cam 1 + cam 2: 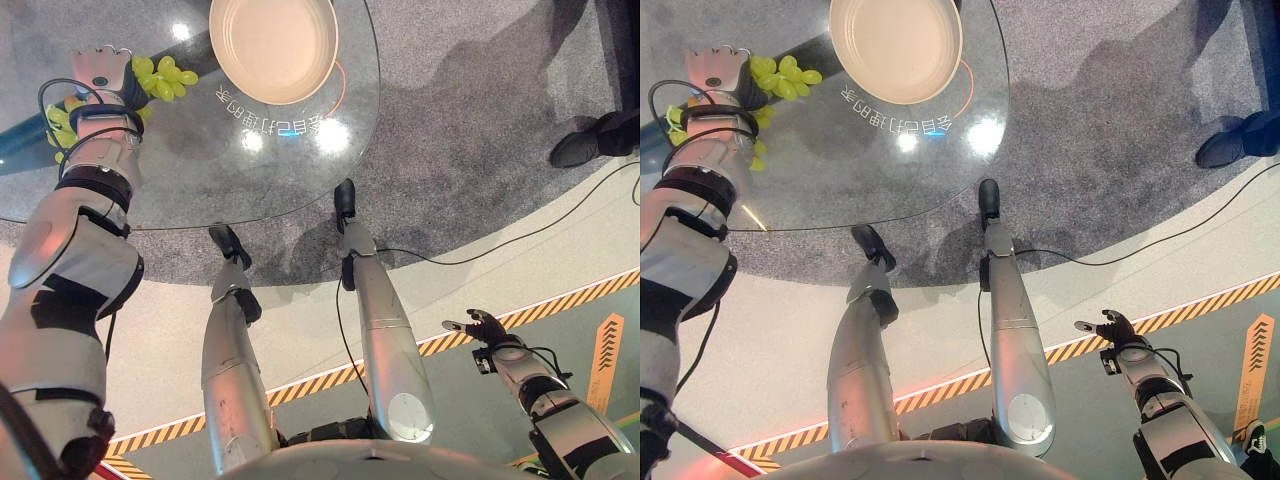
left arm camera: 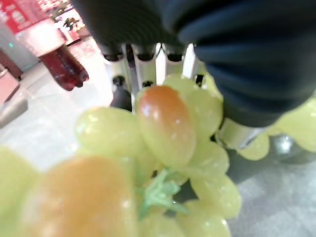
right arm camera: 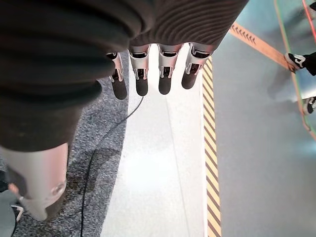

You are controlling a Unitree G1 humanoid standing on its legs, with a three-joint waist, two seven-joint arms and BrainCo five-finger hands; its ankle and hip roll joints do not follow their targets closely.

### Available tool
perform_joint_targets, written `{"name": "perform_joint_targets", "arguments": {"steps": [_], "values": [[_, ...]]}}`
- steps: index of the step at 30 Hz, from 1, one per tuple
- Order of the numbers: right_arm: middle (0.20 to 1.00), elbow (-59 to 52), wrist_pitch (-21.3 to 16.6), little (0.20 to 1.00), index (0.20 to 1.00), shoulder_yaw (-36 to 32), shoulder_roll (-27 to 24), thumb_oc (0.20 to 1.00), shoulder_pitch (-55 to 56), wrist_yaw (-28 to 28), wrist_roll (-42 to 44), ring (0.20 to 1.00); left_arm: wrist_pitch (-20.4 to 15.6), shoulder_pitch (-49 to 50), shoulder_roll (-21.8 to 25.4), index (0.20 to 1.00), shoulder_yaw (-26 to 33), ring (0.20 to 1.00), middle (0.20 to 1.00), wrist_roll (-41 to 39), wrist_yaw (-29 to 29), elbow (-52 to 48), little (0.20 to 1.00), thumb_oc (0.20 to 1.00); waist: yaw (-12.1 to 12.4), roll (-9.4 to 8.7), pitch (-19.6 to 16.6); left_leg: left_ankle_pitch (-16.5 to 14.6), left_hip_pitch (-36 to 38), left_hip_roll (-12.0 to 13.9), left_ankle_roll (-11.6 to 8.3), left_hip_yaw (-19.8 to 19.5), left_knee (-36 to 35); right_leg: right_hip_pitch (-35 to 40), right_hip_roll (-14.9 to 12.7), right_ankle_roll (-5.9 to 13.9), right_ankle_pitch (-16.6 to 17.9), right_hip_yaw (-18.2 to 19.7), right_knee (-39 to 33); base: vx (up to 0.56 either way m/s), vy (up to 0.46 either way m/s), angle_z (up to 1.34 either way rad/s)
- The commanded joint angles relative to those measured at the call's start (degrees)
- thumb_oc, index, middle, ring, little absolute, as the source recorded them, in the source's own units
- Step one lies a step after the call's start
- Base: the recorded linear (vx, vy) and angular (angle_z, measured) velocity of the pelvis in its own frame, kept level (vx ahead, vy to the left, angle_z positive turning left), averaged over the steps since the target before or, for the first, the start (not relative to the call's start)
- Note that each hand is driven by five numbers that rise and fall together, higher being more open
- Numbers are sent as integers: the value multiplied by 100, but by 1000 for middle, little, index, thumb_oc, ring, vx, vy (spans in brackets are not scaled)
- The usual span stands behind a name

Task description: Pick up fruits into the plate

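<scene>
Grapes, a bunch of pale green oval ones [image 1: 165, 76] with a few blushing orange, lie on the round glass surface [image 1: 200, 170] at about ten o'clock in the head views, and the left hand [image 1: 100, 68] is down on them. In the left wrist view the silver fingers [image 2: 148, 59] reach down behind the bunch with the thumb at its side, fruit pressed against the palm, so I judge them curled round the bunch, though whether it is lifted clear of the glass cannot be told. More green grapes [image 1: 60, 125] show beside the left forearm, nearer the rim at nine o'clock.

At twelve o'clock, just beside the bunch and apart from it, sits the shallow round cream plate [image 1: 325, 55], with nothing in it yet. By my reading the task stands at its first step: fruit grasped, nothing delivered, and the carry toward one o'clock and release are left to do.

Far off at five o'clock the right hand [image 1: 484, 327] hangs over the floor, its fingers [image 3: 141, 69] straight and loose, holding nothing. A person's dark shoe [image 1: 580, 148] stands on the grey carpet at three o'clock.
</scene>
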Motion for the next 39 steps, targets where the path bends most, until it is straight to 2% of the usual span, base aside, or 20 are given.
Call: {"name": "perform_joint_targets", "arguments": {"steps": [1,4,5,6,7,9,15,20,26,30,34,38,39], "values": [[1000,-389,-73,1000,1000,-95,-207,1000,766,-214,218,1000,-529,741,112,200,507,200,200,-1372,151,42,200,200,96,-210,26,-684,-113,-401,11,89,527,211,425,-59,-539,-148,242,0,0,0],[1000,-701,-56,1000,1000,-84,-100,1000,875,-340,294,1000,-1132,1024,60,200,1125,200,200,-2362,413,-340,200,200,185,-227,26,-692,74,-435,13,49,465,402,421,-52,-607,-228,239,-31,-47,4],[1000,-735,-38,1000,1000,-88,-80,1000,886,-353,299,1000,-1196,1078,51,200,1218,200,200,-2453,430,-409,200,200,200,-229,26,-693,111,-440,10,45,451,438,416,-48,-613,-243,232,-27,-37,6],[1000,-842,-16,1000,1000,-101,-36,1000,913,-396,286,1000,-1464,1244,36,200,1442,200,200,-2795,534,-604,200,200,242,-231,26,-687,196,-441,0,36,407,531,390,-39,-622,-287,208,-106,-41,7],[1000,-955,-79,1000,1000,-149,14,1000,914,-443,244,1000,-1710,1407,18,200,1729,200,200,-2973,634,-857,200,200,282,-252,26,-473,202,-454,33,99,273,549,327,-71,-451,-378,98,-108,-39,9],[1000,-1308,-97,1000,1000,-193,110,1000,1005,-658,168,1000,-1990,1906,-70,200,2136,200,200,-3209,823,-1434,200,200,396,-263,26,-464,462,-467,15,95,159,838,267,-44,-475,-489,38,-77,-37,8],[1000,-1675,-22,1000,1000,-300,283,1000,1206,-808,-50,1000,-2534,2671,-198,200,2786,200,200,-3577,993,-2300,200,200,585,-272,26,-488,1155,-475,24,80,-54,1528,182,-11,-596,-657,-36,-7,-19,8],[1000,-1696,-254,1000,1000,-469,359,1000,1346,-824,-291,1000,-3021,3337,-371,200,3251,200,200,-3731,1223,-3110,200,200,742,-221,26,-507,1859,-484,50,96,-288,2224,78,26,-696,-763,-166,19,24,11],[1000,-1931,-579,1000,1000,-526,365,1000,1428,-892,-573,1000,-3363,3710,-524,200,3583,200,200,-3842,1301,-3705,200,200,840,-185,25,-546,2428,-509,89,117,-449,2790,0,40,-771,-829,-252,2,40,4],[1000,-2404,-761,1000,1000,-551,328,1000,1536,-692,-574,1000,-3500,3934,-591,200,3723,200,200,-3963,1032,-4124,200,200,868,-176,-79,-573,2693,-520,103,96,-538,3084,-4,31,-818,-836,-333,0,0,0],[1000,-3287,-930,1000,1000,-569,303,1000,1754,-409,-528,1000,-3494,4320,-603,200,3792,200,200,-4118,707,-4802,200,200,880,-182,-314,-557,3053,-493,85,91,-697,3489,-49,41,-819,-883,-508,26,-5,4],[1000,-4164,-1013,1000,1000,-596,239,1000,1943,87,-444,1000,-3485,4941,-710,200,3893,200,200,-4157,269,-5578,200,200,931,-143,-723,-479,3478,-471,49,53,-963,4001,-98,72,-766,-965,-815,72,-18,3],[1000,-4389,-927,1000,1000,-620,237,1000,1948,247,-410,1000,-3447,5096,-759,200,3909,200,200,-4209,117,-5779,200,200,959,-118,-840,-490,3641,-462,36,42,-1026,4178,-117,88,-780,-991,-880,117,-18,-1]]}}
